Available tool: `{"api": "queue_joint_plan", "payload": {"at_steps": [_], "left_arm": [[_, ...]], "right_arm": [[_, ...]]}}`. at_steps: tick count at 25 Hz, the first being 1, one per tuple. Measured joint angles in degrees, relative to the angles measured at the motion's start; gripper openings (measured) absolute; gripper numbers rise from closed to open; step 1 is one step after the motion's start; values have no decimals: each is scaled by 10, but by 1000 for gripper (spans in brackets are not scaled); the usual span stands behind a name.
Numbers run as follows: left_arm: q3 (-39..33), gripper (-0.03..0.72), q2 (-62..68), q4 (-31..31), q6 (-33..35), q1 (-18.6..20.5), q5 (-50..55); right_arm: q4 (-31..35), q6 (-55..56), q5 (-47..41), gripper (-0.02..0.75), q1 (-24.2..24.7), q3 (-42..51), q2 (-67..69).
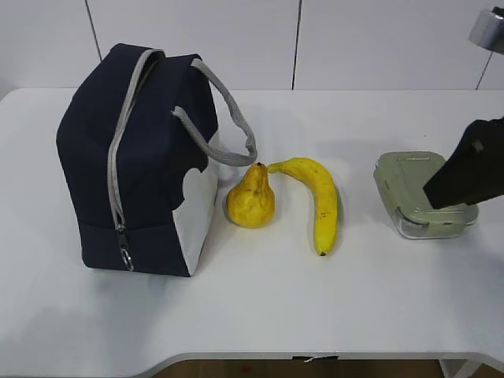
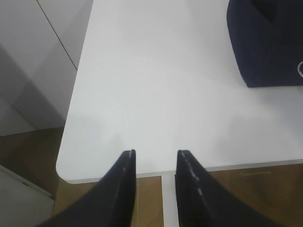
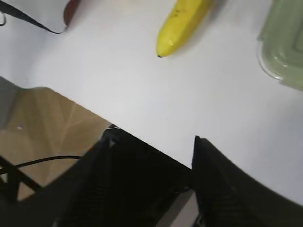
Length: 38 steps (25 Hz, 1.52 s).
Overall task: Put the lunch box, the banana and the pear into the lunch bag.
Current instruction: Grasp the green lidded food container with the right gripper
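The navy lunch bag stands upright at the left, its grey zipper running down the front to a pull near the base. The yellow pear stands just right of it. The banana lies right of the pear. The lunch box with its sage-green lid sits at the right. My right gripper hovers over the box's near right side; in the right wrist view it is open and empty, with the banana's tip and the box lid ahead. My left gripper is open and empty.
In the left wrist view the table's rounded front-left corner lies under the fingers and the bag's base is at the upper right. The table's front edge and the brown floor show in the right wrist view. A metal part of my right arm shows far right.
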<state>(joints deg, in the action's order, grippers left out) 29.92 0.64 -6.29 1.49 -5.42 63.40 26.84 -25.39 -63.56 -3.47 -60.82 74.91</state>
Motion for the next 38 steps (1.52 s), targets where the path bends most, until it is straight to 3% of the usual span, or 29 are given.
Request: {"api": "queue_joint_plan", "payload": {"at_steps": [3,11,20,33,38], "left_arm": [[0,224,0,0,0,0,0],[0,225,0,0,0,0,0],[0,232,0,0,0,0,0],[0,234,0,0,0,0,0],[0,234,0,0,0,0,0]], "right_arm": [[82,-70,-36,441,47,-10,43],[216,-189,-57,441,169,-60,116],[203,-199,-57,441,244,-91,191],[192,-199,-56,442,248,-95,201],[186,-199,-56,519,248,-100,218]]}}
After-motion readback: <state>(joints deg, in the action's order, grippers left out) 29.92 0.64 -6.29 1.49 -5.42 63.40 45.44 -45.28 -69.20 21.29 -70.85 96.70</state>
